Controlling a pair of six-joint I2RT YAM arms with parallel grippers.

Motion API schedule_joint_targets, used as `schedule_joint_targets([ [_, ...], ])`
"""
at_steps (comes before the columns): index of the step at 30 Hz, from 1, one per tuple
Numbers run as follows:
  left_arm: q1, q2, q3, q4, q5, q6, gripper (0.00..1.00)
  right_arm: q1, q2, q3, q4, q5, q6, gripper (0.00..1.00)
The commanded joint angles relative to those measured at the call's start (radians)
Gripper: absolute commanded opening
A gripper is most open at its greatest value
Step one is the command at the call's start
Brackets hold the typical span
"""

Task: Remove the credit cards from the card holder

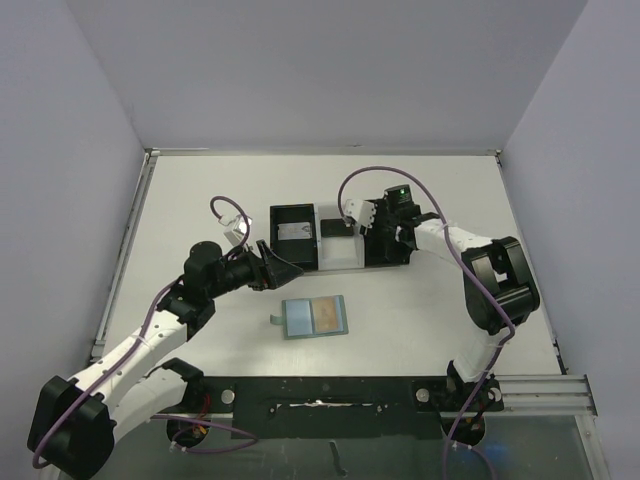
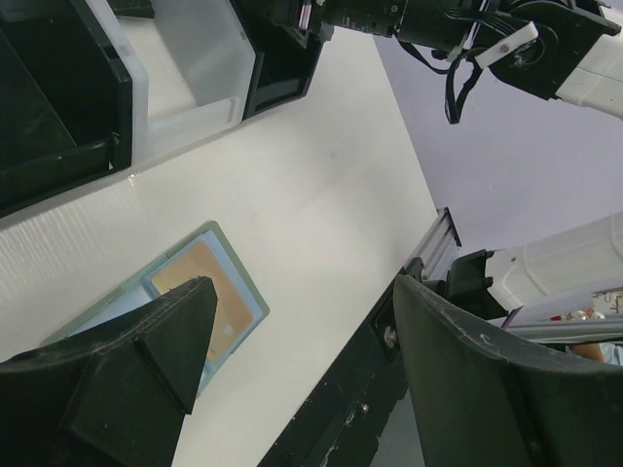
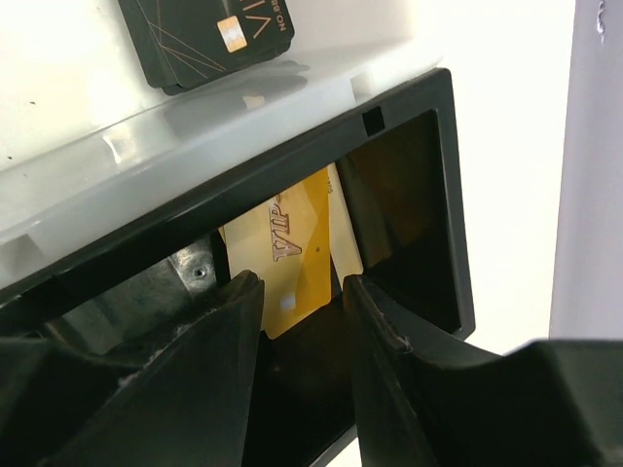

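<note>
The card holder (image 1: pixel 300 320) lies open and flat on the table between the arms, sage-green edge around a pale blue inside. A gold-orange credit card (image 1: pixel 327 315) sits in its right half, also seen in the left wrist view (image 2: pixel 219 292). My left gripper (image 1: pixel 285 270) (image 2: pixel 302 292) hangs open just above and to the left of the card holder (image 2: pixel 248 282), holding nothing. My right gripper (image 1: pixel 375 225) (image 3: pixel 302 282) is over the right black box (image 3: pixel 443 195), jaws apart. A gold card (image 3: pixel 297 243) lies inside that box, free of both fingers. A dark card (image 3: pixel 209 34) lies in the white tray.
A second black box (image 1: pixel 293 235) holding a grey item stands left of the white tray (image 1: pixel 338 255). The three containers sit in a row at mid-table. A black rail (image 1: pixel 330 395) runs along the near edge. White walls close in the left, back and right.
</note>
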Motion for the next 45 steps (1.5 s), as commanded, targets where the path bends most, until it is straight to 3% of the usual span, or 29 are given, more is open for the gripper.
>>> schedule_joint_targets([
  [1,0.008,0.002,0.048,0.023,0.016,0.018,0.72,-0.013,-0.023,0.048,0.039,-0.003,0.081,0.40],
  [3,0.008,0.000,0.045,0.020,0.014,0.018,0.72,-0.016,-0.047,0.061,0.066,-0.012,0.187,0.42],
  [7,0.008,-0.003,0.043,0.020,0.005,0.017,0.72,-0.017,-0.085,0.107,0.059,-0.016,0.606,0.40],
  [12,0.008,-0.002,0.042,0.021,-0.004,0.015,0.72,-0.017,-0.060,0.170,-0.126,-0.032,1.154,0.32],
  [15,0.008,0.011,0.048,0.023,0.000,0.016,0.72,0.002,-0.048,0.160,-0.186,0.000,1.287,0.26],
  [19,0.008,0.019,0.056,0.021,0.004,0.019,0.72,0.011,-0.090,0.091,-0.164,0.111,1.375,0.23],
  [25,0.008,0.010,0.050,0.028,0.002,0.012,0.72,0.013,-0.022,0.141,-0.243,0.132,1.397,0.13],
  [45,0.008,0.028,0.056,0.030,0.004,0.017,0.72,0.014,0.160,0.267,-0.294,0.299,1.370,0.16],
])
